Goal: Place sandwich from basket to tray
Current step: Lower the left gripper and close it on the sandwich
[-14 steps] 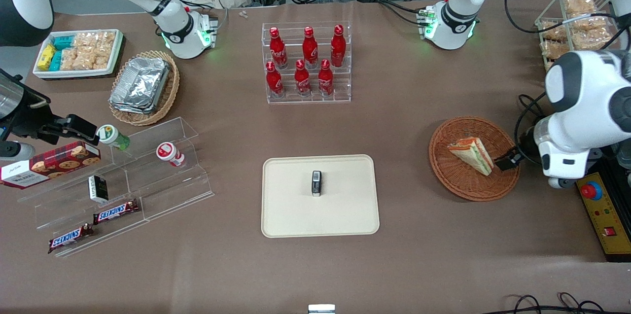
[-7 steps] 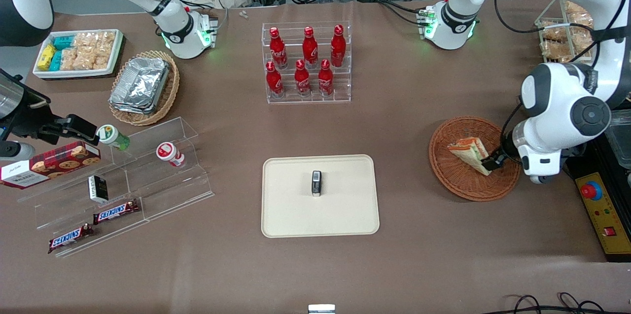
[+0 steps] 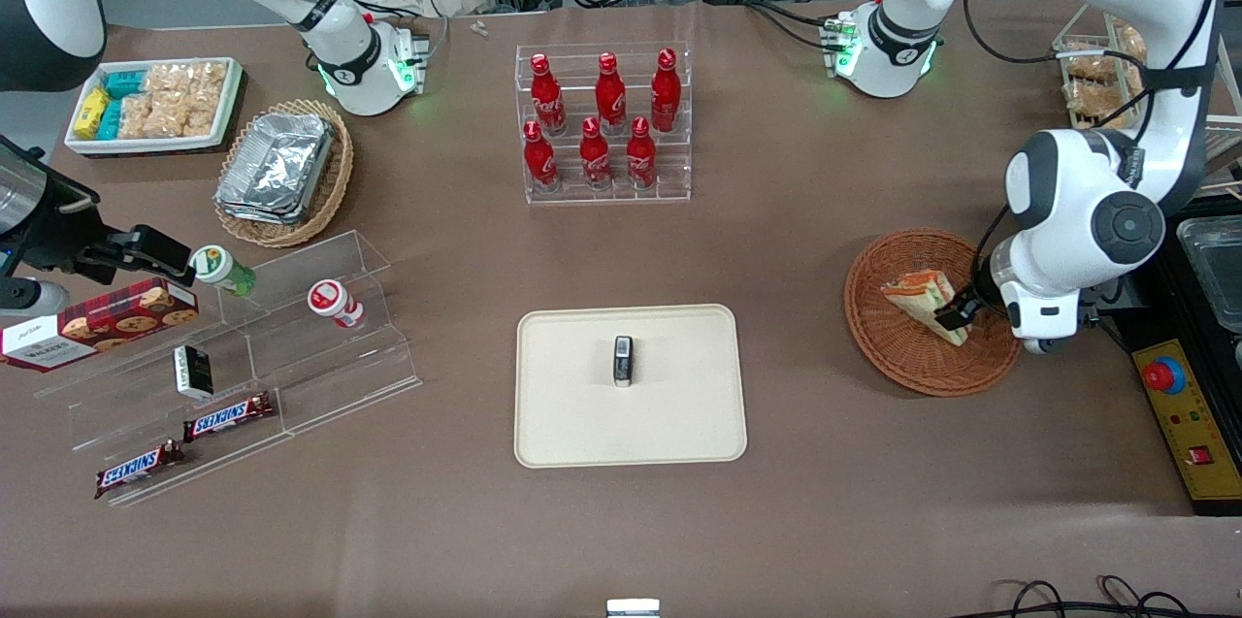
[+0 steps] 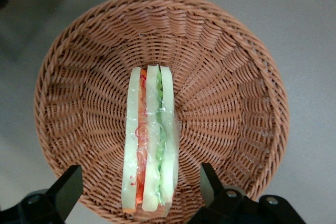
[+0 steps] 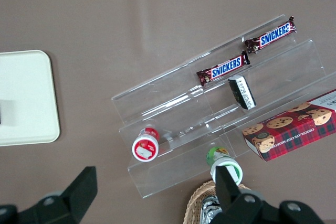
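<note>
Nearest you lies the tray [image 3: 679, 424], flat on the table, with a small dark upright object [image 3: 623, 361] standing near its middle. Slide your eye toward the working arm's end of the table and there's the basket [image 3: 898, 356], a touch farther from the front camera than the tray and well apart from it.

The sandwich [image 3: 922, 296] sits inside the basket, resting on the weave with its layered cut edge turned up to the wrist camera [image 4: 149, 148]. From the wrist, red and orange filling shows along one seam, green along the other, under clear wrap.

Now your gripper [image 3: 956, 315]: it's hovering over the basket at the sandwich's end nearest the working arm. The wrist view shows the fingers [image 4: 65, 190] spread wide, one on each side of the wedge [image 4: 142, 187], with wicker [image 4: 231, 124] showing in the gaps between each finger and the bread. So the jaws are above the sandwich and are not closed on it.

Farthest off, six red bottles [image 3: 602, 118] stand in their clear rack.
</note>
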### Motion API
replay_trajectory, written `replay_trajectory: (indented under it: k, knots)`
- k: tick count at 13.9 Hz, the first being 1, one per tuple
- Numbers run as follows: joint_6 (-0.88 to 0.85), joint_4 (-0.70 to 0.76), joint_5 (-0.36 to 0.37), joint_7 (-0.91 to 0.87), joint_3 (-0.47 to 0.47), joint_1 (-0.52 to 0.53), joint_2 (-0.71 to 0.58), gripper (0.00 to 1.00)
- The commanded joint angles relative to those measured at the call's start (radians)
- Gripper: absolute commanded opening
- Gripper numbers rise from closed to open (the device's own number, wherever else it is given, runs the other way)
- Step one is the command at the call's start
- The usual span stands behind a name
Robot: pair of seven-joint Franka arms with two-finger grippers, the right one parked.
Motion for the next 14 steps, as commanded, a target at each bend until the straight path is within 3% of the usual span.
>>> replay_trajectory:
  k: [1,14]
  knots:
    - [0.062,-0.055,-0.005,-0.017,-0.007,0.008,-0.015,0.99]
    - [0.172,-0.114,-0.016,-0.02,-0.007,0.008,0.028,0.99]
